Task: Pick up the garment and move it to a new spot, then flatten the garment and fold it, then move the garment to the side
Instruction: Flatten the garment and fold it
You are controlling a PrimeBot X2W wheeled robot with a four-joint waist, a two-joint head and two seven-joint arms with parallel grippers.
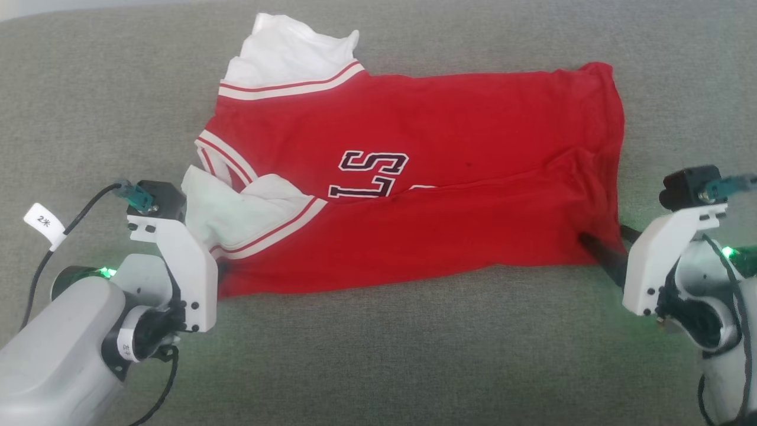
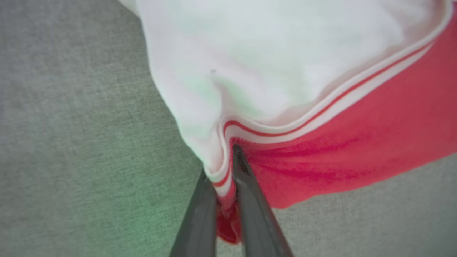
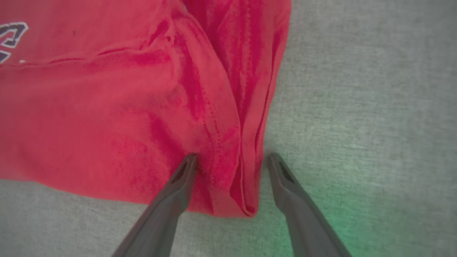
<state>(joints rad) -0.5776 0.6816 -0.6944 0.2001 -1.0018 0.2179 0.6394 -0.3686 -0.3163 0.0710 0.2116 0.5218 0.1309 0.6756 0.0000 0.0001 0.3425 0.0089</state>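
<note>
Head view: red jersey shirt with white short sleeves (image 1: 449, 118), mid-fold on the grey fabric surface (image 1: 378, 355). Left wrist: left claw (image 2: 220, 162) pinches its sleeve-seam corner. Right wrist: right claw (image 3: 232, 157) gapes astride the hem; it should close next.

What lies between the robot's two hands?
The shirt, from the left hand clamped on its sleeve seam to the open right hand straddling its hem corner; the head view shows it.
</note>
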